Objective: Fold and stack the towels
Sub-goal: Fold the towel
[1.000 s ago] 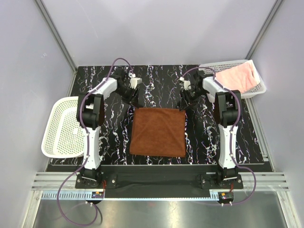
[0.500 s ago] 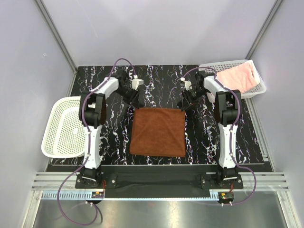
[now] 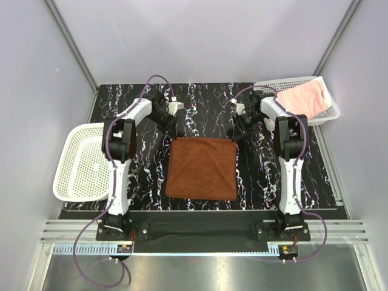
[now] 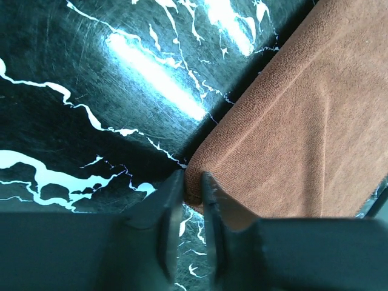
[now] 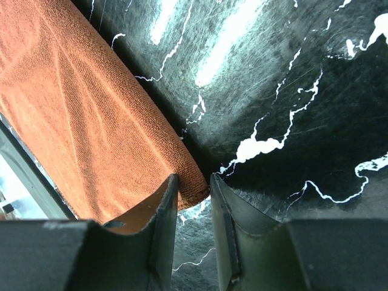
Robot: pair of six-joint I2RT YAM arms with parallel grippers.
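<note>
The rust-brown towel (image 3: 202,168) lies flat as a square at the table's middle. My left gripper (image 3: 171,134) is at its far left corner; in the left wrist view (image 4: 193,180) the jaws are pinched on that corner of the towel (image 4: 303,121). My right gripper (image 3: 234,136) is at the far right corner. In the right wrist view (image 5: 193,179) the corner of the towel (image 5: 91,109) sits between the jaws, with a gap to one finger. A pale pink towel (image 3: 306,100) lies in the back right basket. The white towel is out of view.
A white mesh basket (image 3: 76,163) stands at the table's left edge. Another white mesh basket (image 3: 327,112) holds the pink towel at the back right. The black marbled table top (image 3: 200,103) shows beyond the towel's far edge.
Both wrists have stayed nearly in place at the towel's far corners. The towel has stayed flat.
</note>
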